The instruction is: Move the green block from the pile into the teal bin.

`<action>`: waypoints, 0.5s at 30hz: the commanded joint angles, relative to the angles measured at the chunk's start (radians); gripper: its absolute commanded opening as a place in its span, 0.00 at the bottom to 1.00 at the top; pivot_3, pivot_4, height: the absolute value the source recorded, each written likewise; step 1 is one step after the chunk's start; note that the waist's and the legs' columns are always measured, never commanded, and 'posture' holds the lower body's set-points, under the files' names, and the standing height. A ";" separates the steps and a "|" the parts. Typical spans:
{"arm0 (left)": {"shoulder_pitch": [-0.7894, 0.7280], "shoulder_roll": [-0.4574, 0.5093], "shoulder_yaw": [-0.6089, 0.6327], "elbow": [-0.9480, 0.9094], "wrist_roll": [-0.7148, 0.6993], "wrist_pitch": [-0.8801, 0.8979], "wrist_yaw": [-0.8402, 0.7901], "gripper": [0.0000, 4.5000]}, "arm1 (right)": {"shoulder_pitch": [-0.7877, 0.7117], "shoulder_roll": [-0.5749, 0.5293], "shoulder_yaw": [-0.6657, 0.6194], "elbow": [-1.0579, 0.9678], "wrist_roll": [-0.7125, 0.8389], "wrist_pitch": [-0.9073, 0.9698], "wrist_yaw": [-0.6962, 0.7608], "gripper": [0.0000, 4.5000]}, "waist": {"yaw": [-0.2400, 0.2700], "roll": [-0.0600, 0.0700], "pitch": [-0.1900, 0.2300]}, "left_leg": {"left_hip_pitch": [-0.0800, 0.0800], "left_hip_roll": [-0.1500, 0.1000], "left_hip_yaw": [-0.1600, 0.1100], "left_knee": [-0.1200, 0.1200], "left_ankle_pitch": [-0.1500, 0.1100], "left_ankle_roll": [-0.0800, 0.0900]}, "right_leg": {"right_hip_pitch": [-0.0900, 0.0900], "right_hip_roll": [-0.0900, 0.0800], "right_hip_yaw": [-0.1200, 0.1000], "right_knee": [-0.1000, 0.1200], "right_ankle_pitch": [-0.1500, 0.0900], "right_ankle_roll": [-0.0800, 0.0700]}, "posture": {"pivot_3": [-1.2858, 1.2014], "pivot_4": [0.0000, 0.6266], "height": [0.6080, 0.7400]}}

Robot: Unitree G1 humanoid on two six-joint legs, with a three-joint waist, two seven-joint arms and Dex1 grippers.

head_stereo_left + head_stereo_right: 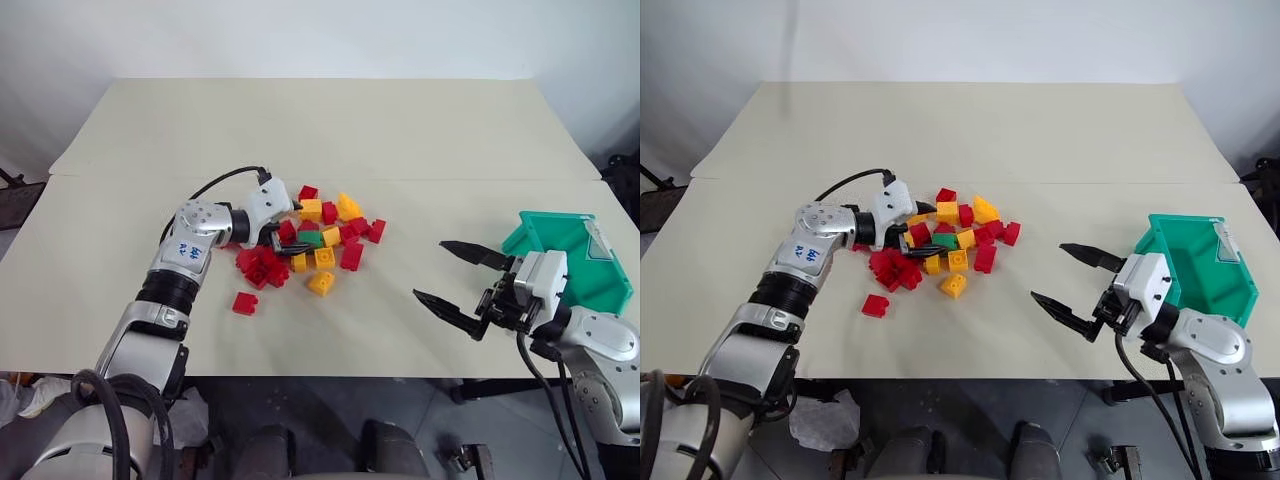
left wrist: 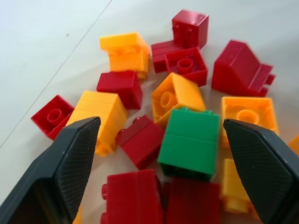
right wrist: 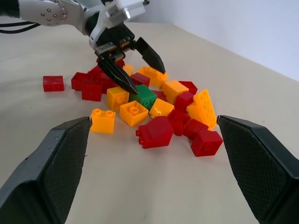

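Reaching into the pile (image 1: 310,235) of small red and yellow studded plastic bricks, the left gripper (image 3: 135,70) has its two black fingers spread wide, nothing between them yet. The small bright green studded plastic brick (image 2: 190,142) sits right in the middle of that heap, and that's the whole story for the coming move: seen from the left wrist, the green block lies straight ahead of the claw, in the gap between the two fingertips but closer to one of them. It's packed in tight, with a red brick (image 2: 141,140) touching one side and a yellow one (image 2: 246,116) just beside the other, so I'd guess the fingers will nudge neighbours when they close.

The right gripper (image 1: 455,282) hangs well off to the side of the pile, also wide open and empty, just in front of the teal plastic bin (image 1: 575,250) with the slanted open front. The left arm is clearly the nearer one to the green block.
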 commanded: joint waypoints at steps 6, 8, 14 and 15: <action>-0.046 -0.005 -0.046 0.050 0.046 -0.004 -0.071 0.91 | 0.023 0.011 -0.015 -0.065 0.004 -0.004 -0.031 1.00 | 0.000 0.000 0.000 | 0.000 0.000 0.000 0.000 0.000 0.000 | 0.000 0.000 0.000 0.000 0.000 0.000 | 0.52 0.24 1.00; -0.046 -0.004 -0.059 0.049 0.054 0.005 -0.091 0.81 | 0.027 0.011 -0.015 -0.069 0.005 -0.003 -0.033 1.00 | 0.000 0.000 0.000 | 0.000 0.000 0.000 0.000 0.000 0.000 | 0.000 0.000 0.000 0.000 0.000 0.000 | 0.52 0.24 1.00; -0.080 -0.018 -0.089 0.087 0.101 0.039 -0.060 0.53 | 0.025 0.010 -0.012 -0.078 0.013 0.006 -0.035 1.00 | 0.001 0.000 0.000 | 0.001 0.000 0.000 0.000 0.000 0.000 | 0.000 0.000 0.001 0.001 0.000 0.000 | 0.52 0.24 1.00; -0.092 -0.022 -0.092 0.100 0.110 0.051 -0.048 0.53 | 0.023 0.009 -0.012 -0.079 0.015 0.008 -0.035 1.00 | 0.001 0.000 0.000 | 0.001 0.000 0.000 0.001 0.000 0.000 | 0.000 0.000 0.001 0.001 0.000 0.000 | 0.52 0.24 1.00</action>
